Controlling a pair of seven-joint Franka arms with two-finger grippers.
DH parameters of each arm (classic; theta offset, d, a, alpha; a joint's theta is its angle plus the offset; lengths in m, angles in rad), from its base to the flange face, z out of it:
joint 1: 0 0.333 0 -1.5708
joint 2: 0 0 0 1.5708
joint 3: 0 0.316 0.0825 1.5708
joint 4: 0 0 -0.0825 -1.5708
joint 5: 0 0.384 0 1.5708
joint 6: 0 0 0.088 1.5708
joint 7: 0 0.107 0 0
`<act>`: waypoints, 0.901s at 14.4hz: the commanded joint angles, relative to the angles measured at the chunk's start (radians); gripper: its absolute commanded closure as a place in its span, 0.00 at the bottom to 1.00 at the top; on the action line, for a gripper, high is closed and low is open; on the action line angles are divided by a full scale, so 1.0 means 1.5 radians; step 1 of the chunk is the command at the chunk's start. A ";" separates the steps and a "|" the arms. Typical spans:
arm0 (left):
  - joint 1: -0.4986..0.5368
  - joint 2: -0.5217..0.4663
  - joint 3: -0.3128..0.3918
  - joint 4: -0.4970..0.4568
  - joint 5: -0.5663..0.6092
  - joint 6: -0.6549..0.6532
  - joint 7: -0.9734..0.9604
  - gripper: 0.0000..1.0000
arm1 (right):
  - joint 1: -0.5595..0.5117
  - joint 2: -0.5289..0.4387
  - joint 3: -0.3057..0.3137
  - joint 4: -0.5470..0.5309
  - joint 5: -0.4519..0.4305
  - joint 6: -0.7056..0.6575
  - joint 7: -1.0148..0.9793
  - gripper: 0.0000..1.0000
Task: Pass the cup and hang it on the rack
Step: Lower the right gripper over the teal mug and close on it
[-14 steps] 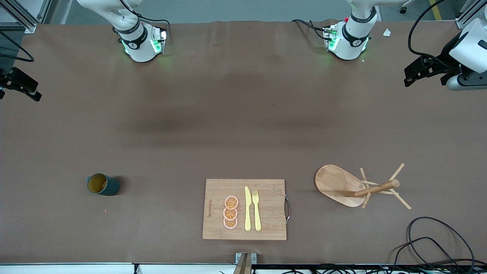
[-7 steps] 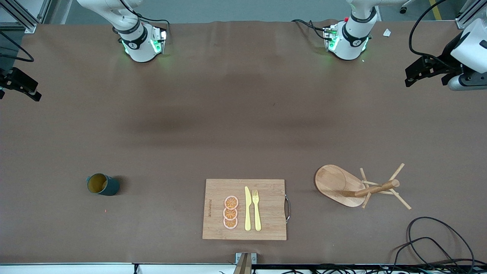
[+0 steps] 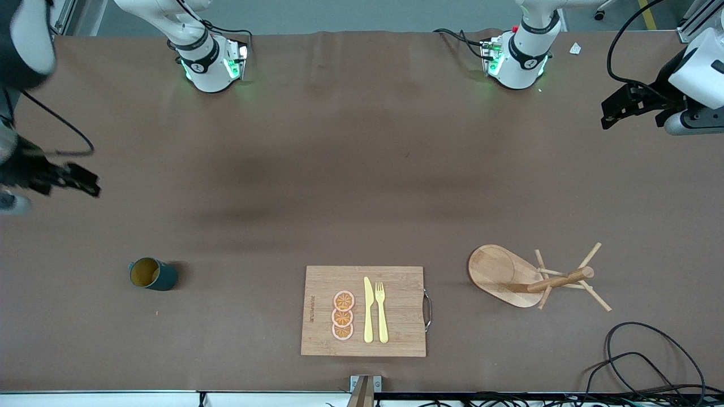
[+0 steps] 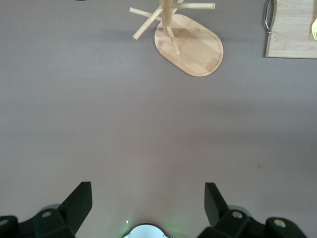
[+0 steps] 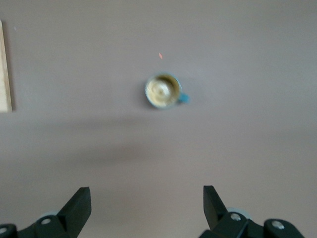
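Note:
The dark teal cup [image 3: 151, 274] stands upright toward the right arm's end of the table, its ochre inside showing. It also shows in the right wrist view [image 5: 162, 91], well apart from the fingers. My right gripper [image 3: 85, 183] is open and empty, up over bare table at that end. The wooden rack [image 3: 498, 271] stands toward the left arm's end, its post and pegs bare; it shows in the left wrist view [image 4: 188, 39] too. My left gripper [image 3: 611, 113] is open and empty, up over the table's left-arm end, away from the rack.
A rectangular cutting board [image 3: 363, 311] with orange slices, a yellow knife and a fork lies between the cup and the rack; its handle edge shows in the left wrist view [image 4: 292, 29]. Black cables [image 3: 639, 362] lie near the rack's corner of the table.
My right gripper has swung in from the table's end and now hangs over the table closer to the cup. My left gripper, the cup and the rack have not moved.

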 commanded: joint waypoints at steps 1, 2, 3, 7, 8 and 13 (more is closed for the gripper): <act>0.001 0.008 -0.001 0.016 0.003 -0.007 0.012 0.00 | 0.012 0.079 0.001 0.013 0.036 0.089 0.010 0.00; -0.001 0.008 -0.001 0.016 0.003 -0.007 0.010 0.00 | 0.009 0.111 0.001 0.012 0.043 0.116 0.010 0.00; -0.002 0.008 -0.002 0.016 0.005 -0.007 0.009 0.00 | 0.004 0.136 0.001 0.011 0.049 0.140 0.010 0.00; -0.001 0.008 -0.002 0.016 0.005 -0.007 0.010 0.00 | -0.015 0.241 0.001 0.007 0.081 0.207 0.009 0.00; 0.001 0.008 -0.002 0.016 0.004 -0.007 0.011 0.00 | -0.015 0.259 0.001 0.006 0.085 0.228 0.008 0.00; -0.003 0.008 -0.002 0.017 0.008 -0.007 0.007 0.00 | -0.023 0.330 0.000 0.007 0.080 0.305 0.003 0.03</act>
